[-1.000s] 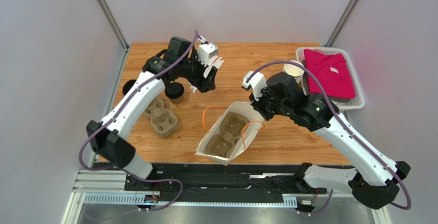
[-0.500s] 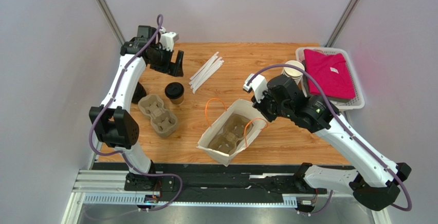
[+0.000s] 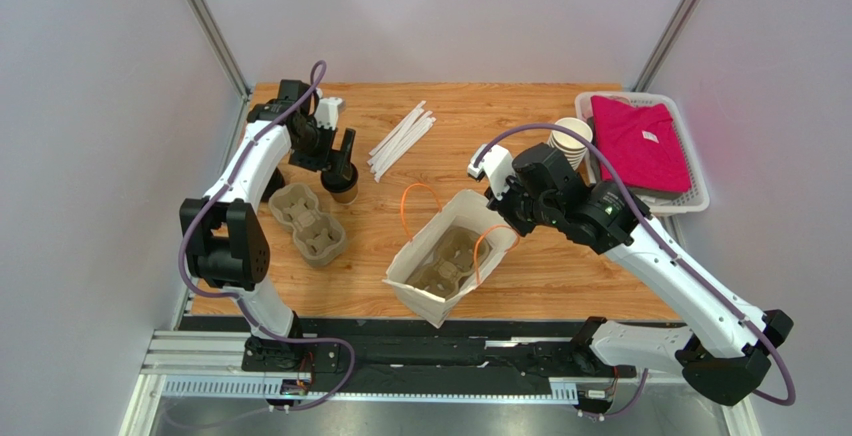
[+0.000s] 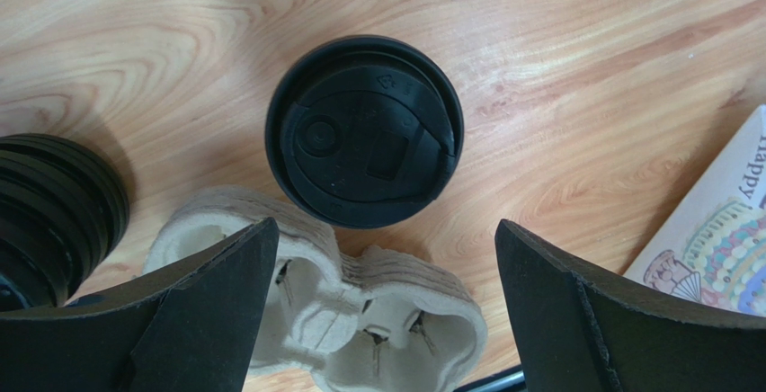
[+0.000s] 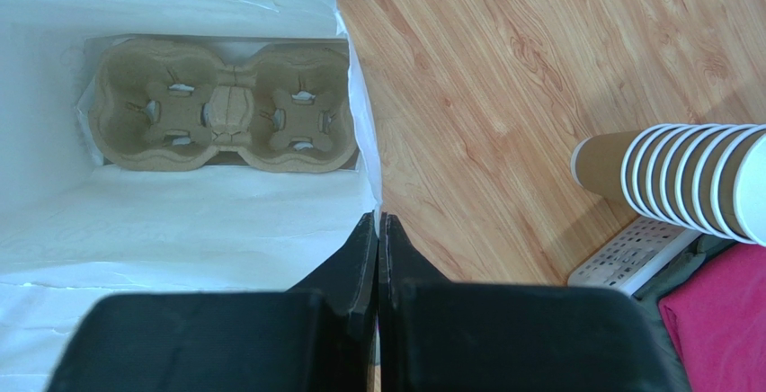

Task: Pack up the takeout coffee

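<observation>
While hovering wide open, empty, over the coffee cup (image 4: 364, 131) (upright on the table (image 4: 575, 68) by the tray (image 4: 360, 320)), best be lowering the left gripper (image 4: 382, 239) squarely around it, pinching the bag (image 5: 180, 221) with the right gripper (image 5: 378, 230).

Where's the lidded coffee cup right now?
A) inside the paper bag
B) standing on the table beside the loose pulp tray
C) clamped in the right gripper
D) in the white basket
B: the takeout coffee stands on the wood next to the loose pulp tray, with the left gripper open over it. The paper bag holds only a second tray.
</observation>
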Robot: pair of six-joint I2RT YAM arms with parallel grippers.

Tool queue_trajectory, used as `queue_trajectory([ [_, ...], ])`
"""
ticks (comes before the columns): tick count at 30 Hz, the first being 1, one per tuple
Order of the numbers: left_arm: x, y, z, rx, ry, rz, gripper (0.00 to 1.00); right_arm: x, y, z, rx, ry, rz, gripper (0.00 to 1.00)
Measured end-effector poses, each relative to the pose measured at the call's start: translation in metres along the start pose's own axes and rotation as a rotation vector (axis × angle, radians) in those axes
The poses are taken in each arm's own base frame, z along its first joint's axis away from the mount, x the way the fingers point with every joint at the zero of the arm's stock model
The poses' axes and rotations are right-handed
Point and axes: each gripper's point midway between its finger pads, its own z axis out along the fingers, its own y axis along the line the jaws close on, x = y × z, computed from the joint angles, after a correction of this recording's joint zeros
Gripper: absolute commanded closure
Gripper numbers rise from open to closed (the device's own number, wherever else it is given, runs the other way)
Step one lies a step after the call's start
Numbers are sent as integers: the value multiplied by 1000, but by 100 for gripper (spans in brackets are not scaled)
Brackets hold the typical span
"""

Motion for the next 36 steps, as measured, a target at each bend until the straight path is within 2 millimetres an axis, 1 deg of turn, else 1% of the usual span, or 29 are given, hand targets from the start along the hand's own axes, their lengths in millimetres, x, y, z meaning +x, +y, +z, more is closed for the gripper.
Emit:
queue_trajectory([
  [7, -9, 5, 3, -18, -32, 9, 1, 0, 0, 1, -1, 4, -3, 100],
  [10, -10, 7, 8, -20, -30, 13, 1, 1, 0, 2, -1, 9, -3, 100],
  [17, -7, 12, 21, -33, -2, 21, 1, 1, -1, 4, 1, 13, -2, 100],
  [36, -2, 21, 40, -56, 43, 23, 1, 3, -4, 5, 7, 20, 3, 100],
])
